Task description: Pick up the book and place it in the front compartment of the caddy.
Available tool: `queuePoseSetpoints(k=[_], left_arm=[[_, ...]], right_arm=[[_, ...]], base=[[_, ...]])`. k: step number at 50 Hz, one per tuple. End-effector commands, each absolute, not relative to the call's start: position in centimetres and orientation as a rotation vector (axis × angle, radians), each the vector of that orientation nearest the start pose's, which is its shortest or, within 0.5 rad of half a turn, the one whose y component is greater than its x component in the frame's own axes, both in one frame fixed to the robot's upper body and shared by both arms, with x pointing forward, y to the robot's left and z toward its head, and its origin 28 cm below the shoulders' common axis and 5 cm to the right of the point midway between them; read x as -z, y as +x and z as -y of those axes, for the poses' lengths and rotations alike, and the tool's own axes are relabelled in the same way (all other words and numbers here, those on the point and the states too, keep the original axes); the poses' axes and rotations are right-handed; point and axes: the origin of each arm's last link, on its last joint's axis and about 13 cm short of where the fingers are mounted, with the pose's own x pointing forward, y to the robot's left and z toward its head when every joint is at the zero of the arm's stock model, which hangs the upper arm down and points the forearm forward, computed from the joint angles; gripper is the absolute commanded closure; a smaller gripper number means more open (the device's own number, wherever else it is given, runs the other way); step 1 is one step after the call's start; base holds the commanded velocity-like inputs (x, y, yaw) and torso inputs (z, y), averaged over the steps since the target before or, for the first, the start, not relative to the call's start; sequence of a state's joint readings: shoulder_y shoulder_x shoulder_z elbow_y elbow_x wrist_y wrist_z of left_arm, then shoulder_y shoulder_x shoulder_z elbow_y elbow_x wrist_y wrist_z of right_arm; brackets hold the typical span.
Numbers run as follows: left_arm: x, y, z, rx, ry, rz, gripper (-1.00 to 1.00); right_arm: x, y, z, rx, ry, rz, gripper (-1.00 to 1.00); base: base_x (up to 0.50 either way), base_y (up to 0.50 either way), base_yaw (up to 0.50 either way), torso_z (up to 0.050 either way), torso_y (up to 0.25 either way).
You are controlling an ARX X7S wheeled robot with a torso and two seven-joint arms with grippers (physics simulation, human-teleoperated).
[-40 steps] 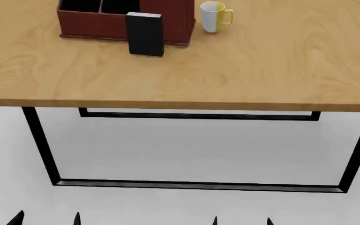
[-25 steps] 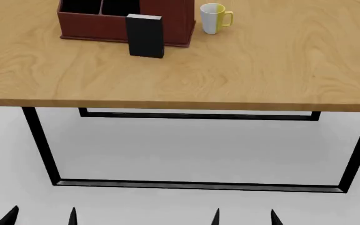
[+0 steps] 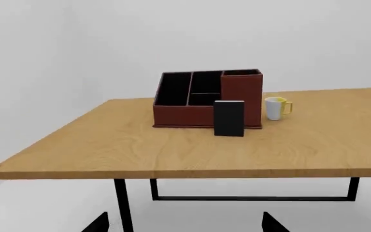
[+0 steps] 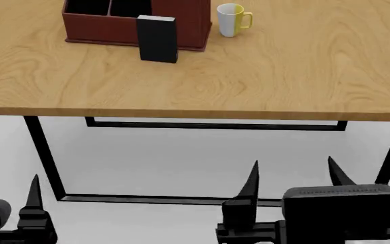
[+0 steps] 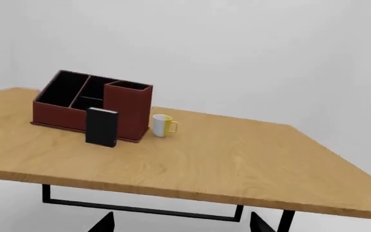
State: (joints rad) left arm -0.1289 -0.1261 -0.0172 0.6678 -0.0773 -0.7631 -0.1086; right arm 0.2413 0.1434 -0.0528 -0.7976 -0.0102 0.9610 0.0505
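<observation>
The black book (image 4: 158,39) stands upright on the table, against the front wall of the reddish-brown caddy (image 4: 100,31). It also shows in the left wrist view (image 3: 229,118) and the right wrist view (image 5: 102,126), with the caddy behind it (image 3: 182,115) (image 5: 56,113). My right gripper (image 4: 292,162) is open and empty, below and in front of the table's near edge. My left gripper (image 3: 184,223) is open and empty too; in the head view only one of its fingers (image 4: 34,190) shows, at the bottom left. Both are far from the book.
A white-and-yellow mug (image 4: 232,19) stands right of the caddy. The wooden table (image 4: 263,81) has a black metal frame with legs (image 4: 42,152) between my grippers and the book. White floor lies below.
Both grippers have risen into the head view from the bottom edge, the right one higher. The book, caddy and mug have not moved.
</observation>
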Motion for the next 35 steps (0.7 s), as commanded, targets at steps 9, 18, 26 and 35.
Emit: queuePoseSetpoints(k=[9, 18, 26, 35], left_arm=[[-16.7, 20.4, -23.4, -0.105, 0.098, 0.06, -1.0], [-16.7, 20.5, -23.3, -0.1, 0.105, 0.063, -1.0], [-16.9, 20.3, -23.3, -0.099, 0.104, 0.067, -1.0], [-16.9, 20.2, -23.3, -0.093, 0.101, 0.071, -1.0]], right_arm=[[-20.1, 19.9, 12.0, 0.094, -0.225, 0.153, -1.0], [-19.9, 19.8, 11.6, 0.07, -0.229, 0.163, -1.0], [-19.9, 19.7, 11.5, 0.06, -0.23, 0.162, -1.0], [-19.9, 19.7, 11.6, 0.068, -0.227, 0.163, -1.0]], base=[[0.0, 0.0, 0.0, 0.0, 0.0], [0.0, 0.5, 0.0, 0.0, 0.0], [0.0, 0.5, 0.0, 0.0, 0.0], [0.0, 0.5, 0.0, 0.0, 0.0]])
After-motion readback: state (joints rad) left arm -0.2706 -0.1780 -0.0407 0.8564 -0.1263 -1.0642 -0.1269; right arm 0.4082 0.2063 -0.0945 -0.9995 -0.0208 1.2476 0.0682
